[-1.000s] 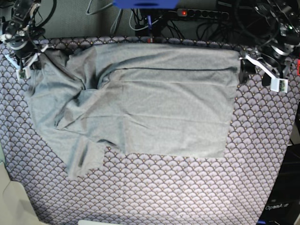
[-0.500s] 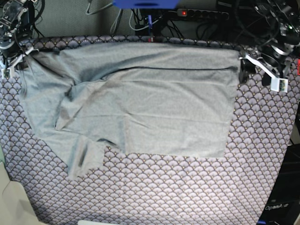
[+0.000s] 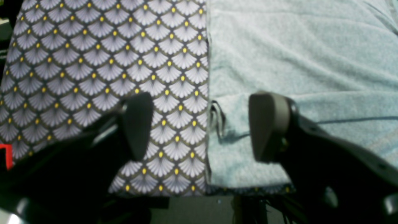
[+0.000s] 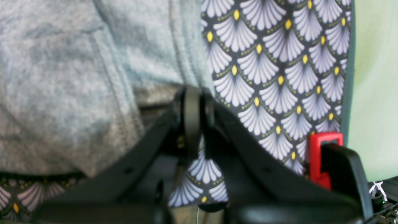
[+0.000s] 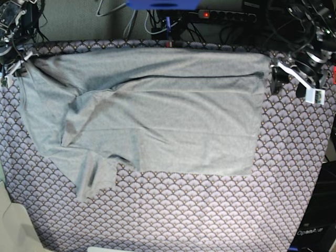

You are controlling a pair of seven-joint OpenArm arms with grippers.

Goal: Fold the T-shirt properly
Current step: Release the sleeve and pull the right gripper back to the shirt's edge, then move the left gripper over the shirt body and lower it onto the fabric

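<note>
The T-shirt (image 5: 157,110) lies spread on the purple surface (image 5: 210,210). Right hand (image 4: 194,121) pinches its corner; left hand (image 3: 202,127) gapes over the hem. Thin, limp fabric: grip hemmed corners.

1. Near edge of the bench (image 5: 210,220) lies bare: free passage
2. T-shirt (image 5: 157,115) covers the far half
3. Cables (image 5: 157,23) crowd behind the far edge
</note>
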